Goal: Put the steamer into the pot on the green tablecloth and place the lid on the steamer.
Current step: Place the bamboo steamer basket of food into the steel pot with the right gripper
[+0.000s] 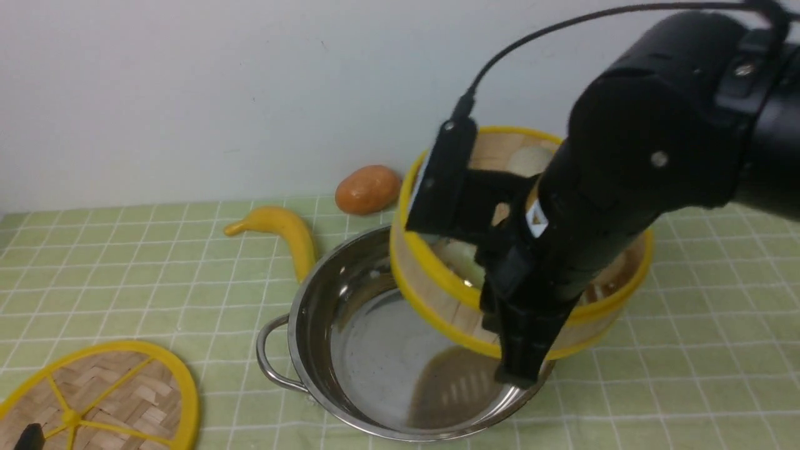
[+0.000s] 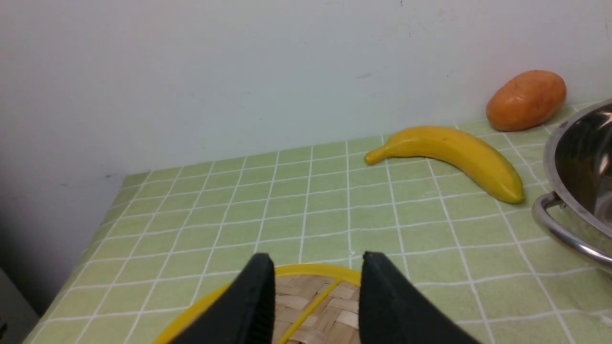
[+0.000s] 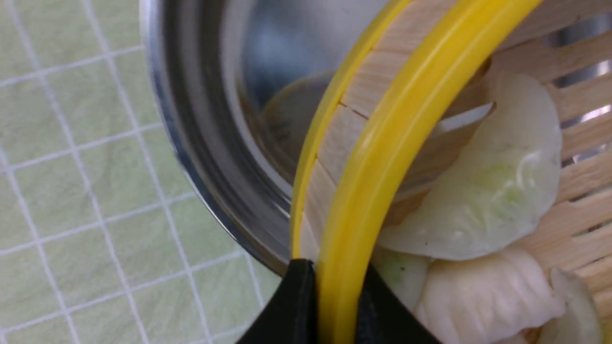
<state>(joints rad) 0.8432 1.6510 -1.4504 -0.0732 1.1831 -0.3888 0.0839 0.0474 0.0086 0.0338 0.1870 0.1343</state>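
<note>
Midway through the first step: getting steamer (image 1: 431, 294) into pot (image 1: 375, 350). Held aloft by right gripper (image 3: 334, 315), clamped tight on the wall at the yellow rim, one finger inside and one outside. Hangs tilted, partly over the pot's far right side, not yet down on its floor; in the front view, seems to overhang the pot's rim on the right. Carries dumplings (image 3: 492, 191) on the slats, so best kept from tipping more. Next, probably: shift left and nearer to centre over pot, level out, lower straight until seated inside the wall, then part the jaws and lift clear. Needs care against jamming the outer finger between steamer and pot wall. Flat on cloth (image 1: 125, 269), left of pot and well apart from it, lid (image 1: 119, 394). Poised over its edge, left gripper (image 2: 316, 267), jaws apart, nothing between them; not touching it. Lid step not yet begun. Just beside pot's far rim, banana (image 1: 287, 231), out of the way.
</note>
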